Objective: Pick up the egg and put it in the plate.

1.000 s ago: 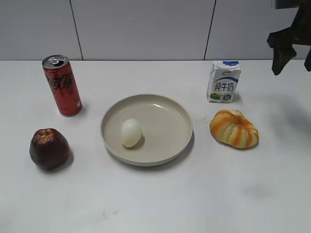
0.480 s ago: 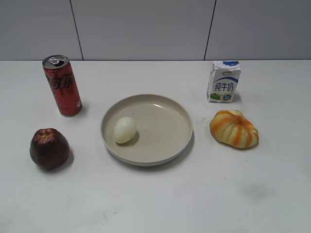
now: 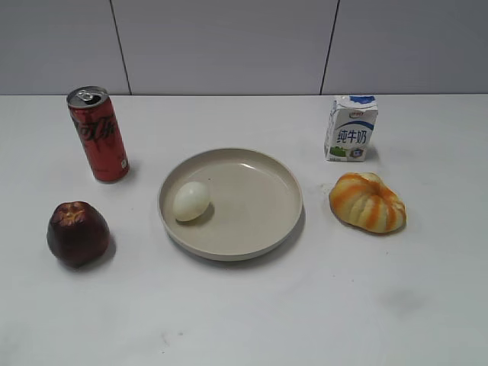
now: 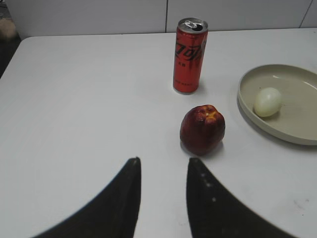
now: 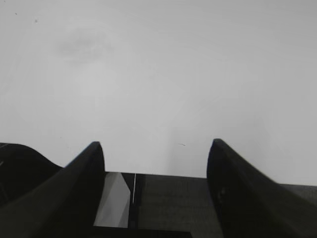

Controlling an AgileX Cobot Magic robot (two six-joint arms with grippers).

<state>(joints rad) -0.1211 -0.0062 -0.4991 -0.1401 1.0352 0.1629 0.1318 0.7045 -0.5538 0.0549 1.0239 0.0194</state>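
Observation:
The pale egg [image 3: 191, 201] lies inside the beige plate [image 3: 259, 244], against its left rim. It also shows in the left wrist view [image 4: 268, 101], in the plate [image 4: 297, 136] at the right edge. My left gripper [image 4: 163, 166] is open and empty, over bare table short of the apple. My right gripper [image 5: 156, 146] is open and empty, above the table's edge, with no object near it. Neither gripper shows in the exterior view.
A red soda can [image 3: 97, 134] stands at the back left, a dark red apple [image 3: 77, 232] in front of it. A milk carton [image 3: 351, 127] stands at the back right, an orange-and-white ribbed pumpkin-shaped thing [image 3: 367, 201] in front of it.
The right arm has left the exterior view at the upper right. The egg has rolled left inside the plate to its left rim.

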